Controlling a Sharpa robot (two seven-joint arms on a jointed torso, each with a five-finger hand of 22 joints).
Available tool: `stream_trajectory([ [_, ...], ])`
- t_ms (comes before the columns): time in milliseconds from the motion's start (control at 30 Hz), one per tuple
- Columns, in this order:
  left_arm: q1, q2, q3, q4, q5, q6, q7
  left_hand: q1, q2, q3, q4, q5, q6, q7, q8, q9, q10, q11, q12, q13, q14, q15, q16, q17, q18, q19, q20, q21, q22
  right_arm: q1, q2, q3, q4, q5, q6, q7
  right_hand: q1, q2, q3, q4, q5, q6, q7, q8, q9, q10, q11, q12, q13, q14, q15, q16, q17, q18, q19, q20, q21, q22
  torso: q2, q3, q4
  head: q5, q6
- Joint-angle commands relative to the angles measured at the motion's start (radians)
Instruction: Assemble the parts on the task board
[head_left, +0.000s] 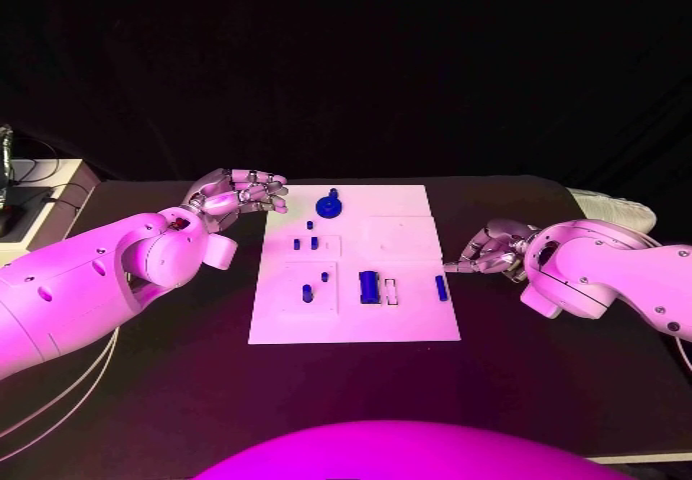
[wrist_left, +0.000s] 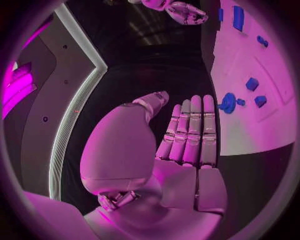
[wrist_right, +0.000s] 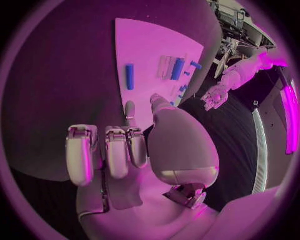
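White task board (head_left: 397, 235) bears no readable writing; left robot hand (head_left: 238, 192) and right robot hand (head_left: 488, 252) hold nothing.

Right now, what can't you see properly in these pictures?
- Head view: the small blue parts on the task board are too small to tell their shapes.
- Head view: the right hand is partly hidden behind its own arm.
- Left wrist view: the picture's rim cuts off the board's near edge.
- Right wrist view: the thumb hides some parts near the board's edge.
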Motion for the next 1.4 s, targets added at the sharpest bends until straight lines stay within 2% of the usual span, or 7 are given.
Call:
stream_trajectory([
  [33, -0.001, 0.004, 0.001, 0.002, 0.010, 0.007, 0.021, -0.001, 0.010, 0.000, 0.006, 0.001, -0.004, 0.000, 0.003, -0.001, -0.008, -0.002, -0.006, -0.001, 0.003, 0.004, -0.005, 0.001, 0.002, 0.007, 0.003, -0.004, -0.001, -0.006, 0.000, -0.002, 0.000, -0.068, 0.064, -0.034, 0.005, 0.008, 0.003, 0.003, -0.004, 0.000, 0.000, -0.006, -0.002, 0.095, 0.005, 0.000, 0.251, 0.104, 0.010, 0.004, 0.263, -0.009, 0.092, 0.006, 0.003, 0.245, -0.001, 0.0006, -0.0020, 0.001, 0.000],
  [300, -0.002, 0.006, 0.001, 0.001, 0.010, 0.010, 0.021, 0.001, 0.011, 0.000, 0.006, 0.001, -0.003, -0.001, 0.004, -0.001, -0.006, -0.002, -0.005, -0.001, 0.004, 0.003, -0.005, 0.003, 0.003, 0.009, 0.003, -0.005, -0.002, -0.035, 0.033, -0.006, -0.016, -0.087, 0.052, -0.075, -0.017, 0.007, -0.006, 0.005, -0.007, 0.010, 0.000, -0.010, -0.006, 0.094, 0.005, -0.001, 0.251, 0.104, 0.010, 0.004, 0.262, -0.009, 0.092, 0.007, 0.002, 0.245, 0.001, 0.0004, 0.0016, -0.005, -0.005],
  [467, -0.003, 0.005, 0.001, 0.002, 0.010, 0.010, 0.020, 0.001, 0.011, 0.000, 0.006, 0.001, -0.003, -0.001, 0.004, -0.001, -0.006, -0.002, -0.005, -0.001, 0.004, 0.003, -0.005, 0.003, 0.003, 0.009, 0.003, -0.005, -0.002, -0.052, 0.060, -0.007, -0.028, -0.085, 0.038, -0.084, -0.029, 0.011, -0.013, 0.004, 0.004, 0.019, -0.002, -0.011, -0.007, 0.095, 0.004, 0.000, 0.251, 0.104, 0.009, 0.004, 0.262, -0.008, 0.092, 0.007, 0.002, 0.245, 0.001, 0.0002, 0.0030, -0.002, -0.008],
  [633, -0.003, 0.005, 0.001, 0.002, 0.011, 0.011, 0.019, 0.001, 0.012, 0.000, 0.007, 0.001, -0.003, -0.001, 0.005, -0.001, -0.006, -0.002, -0.005, -0.001, 0.004, 0.003, -0.006, 0.003, 0.003, 0.009, 0.003, -0.006, -0.003, -0.061, 0.082, -0.007, -0.042, -0.084, 0.037, -0.094, -0.030, 0.020, -0.011, 0.003, 0.013, 0.025, -0.004, -0.012, -0.008, 0.096, 0.002, 0.001, 0.252, 0.104, 0.008, 0.004, 0.263, -0.009, 0.092, 0.006, 0.004, 0.246, 0.000, -0.0008, 0.0010, 0.000, -0.012],
  [867, -0.003, 0.004, 0.001, 0.001, 0.012, 0.010, 0.019, 0.001, 0.012, 0.000, 0.007, 0.001, -0.003, -0.001, 0.005, -0.001, -0.006, -0.002, -0.005, -0.001, 0.004, 0.003, -0.006, 0.003, 0.003, 0.009, 0.003, -0.006, -0.003, -0.069, 0.094, -0.008, -0.054, -0.089, 0.040, -0.103, -0.016, 0.039, 0.004, 0.000, 0.022, 0.042, -0.010, -0.010, -0.009, 0.096, -0.003, 0.001, 0.252, 0.104, 0.004, 0.004, 0.263, -0.009, 0.092, 0.004, 0.005, 0.246, -0.001, -0.0001, -0.0005, 0.003, -0.014],
  [1167, -0.003, 0.003, 0.001, 0.002, 0.012, 0.012, 0.016, 0.000, 0.012, 0.000, 0.009, 0.000, -0.003, 0.000, 0.005, -0.001, -0.006, -0.002, -0.005, -0.001, 0.004, 0.004, -0.006, 0.004, 0.002, 0.010, 0.003, -0.007, -0.004, -0.072, 0.110, -0.009, -0.058, -0.109, 0.048, -0.110, -0.001, 0.038, 0.012, -0.003, 0.023, 0.046, -0.012, -0.012, -0.010, 0.096, -0.005, 0.001, 0.252, 0.104, 0.002, 0.004, 0.263, -0.009, 0.092, 0.002, 0.005, 0.246, 0.000, -0.0004, 0.0003, 0.003, -0.016],
  [1400, -0.004, 0.001, 0.001, 0.003, 0.012, 0.013, 0.012, -0.001, 0.013, -0.001, 0.011, 0.000, -0.003, 0.000, 0.005, -0.001, -0.007, -0.001, -0.005, -0.001, 0.004, 0.004, -0.006, 0.005, 0.002, 0.011, 0.003, -0.008, -0.004, -0.076, 0.125, -0.011, -0.066, -0.149, 0.049, -0.116, 0.063, 0.034, 0.053, -0.010, 0.018, 0.050, -0.015, -0.022, -0.016, 0.095, -0.008, -0.001, 0.251, 0.104, -0.001, 0.004, 0.263, -0.009, 0.092, -0.001, 0.004, 0.245, 0.000, -0.0012, 0.0020, 0.002, -0.019],
])
